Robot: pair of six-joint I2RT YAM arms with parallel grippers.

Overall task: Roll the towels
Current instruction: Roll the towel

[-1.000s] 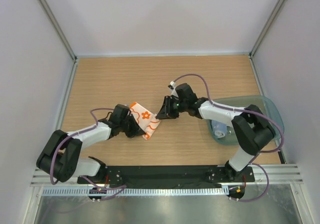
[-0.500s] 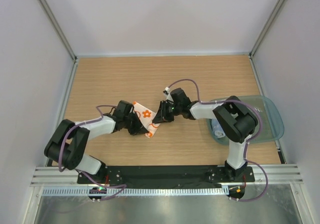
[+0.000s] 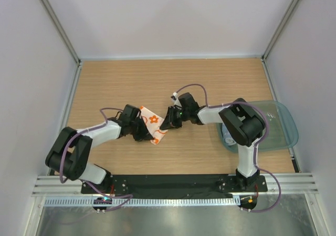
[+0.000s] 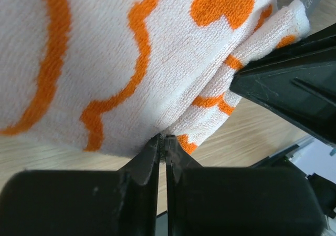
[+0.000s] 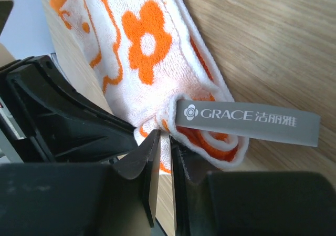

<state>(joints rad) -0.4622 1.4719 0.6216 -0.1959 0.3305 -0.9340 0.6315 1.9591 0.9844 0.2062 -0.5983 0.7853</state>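
I judge towel (image 3: 153,121) soft, floppy; hold folded edges | left gripper (image 4: 164,139) pinching its edge | right gripper (image 5: 164,137) pinching beside label (image 5: 247,121)

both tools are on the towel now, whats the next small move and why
Probably let go with the left tool and move it up and away to the towel's upper left part, while the right tool keeps holding beside the tag. The left tool and right tool each look shut on an edge of it from opposite ends, and the spiral by the grey tag is only loosely wound, so the roll seems unfinished.
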